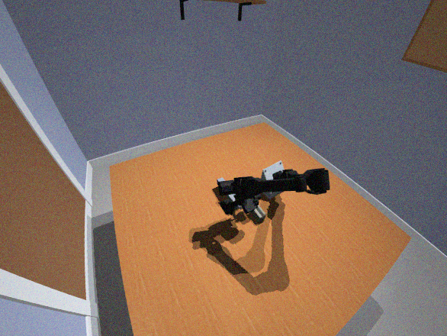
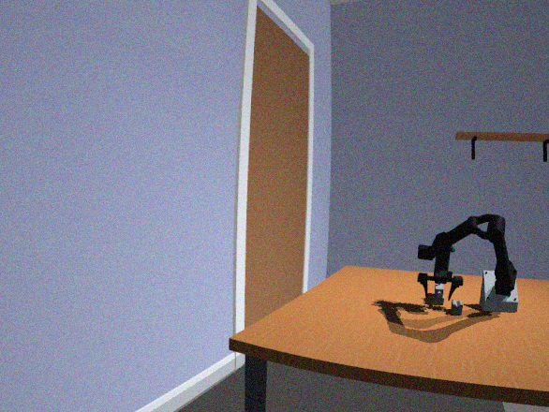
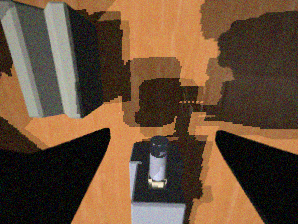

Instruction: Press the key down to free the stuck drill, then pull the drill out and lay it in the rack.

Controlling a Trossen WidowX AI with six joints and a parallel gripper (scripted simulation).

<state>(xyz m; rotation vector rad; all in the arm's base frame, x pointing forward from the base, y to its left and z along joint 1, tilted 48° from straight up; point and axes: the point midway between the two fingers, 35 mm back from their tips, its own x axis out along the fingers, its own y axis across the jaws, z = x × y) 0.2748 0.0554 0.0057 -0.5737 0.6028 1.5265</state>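
A grey block (image 3: 157,205) (image 2: 438,298) (image 1: 232,198) stands on the orange table (image 1: 164,275) (image 2: 319,332). The drill (image 3: 159,161), a grey cylinder with a dark top, stands upright in the block. My gripper (image 3: 162,134) (image 2: 439,286) (image 1: 228,196) is open and points straight down. Its fingers stand wide on either side of the drill and touch nothing. The rack (image 3: 47,62) (image 2: 456,306) (image 1: 258,214), a small grey grooved block, is empty and lies a short way beside the block, towards the arm's base. I cannot make out the key.
The arm's grey base mount (image 2: 489,290) (image 1: 274,169) stands just behind the rack. The table's edges run close on the far and right sides in the top view. A wall shelf (image 2: 501,137) and a door (image 2: 276,178) are well away.
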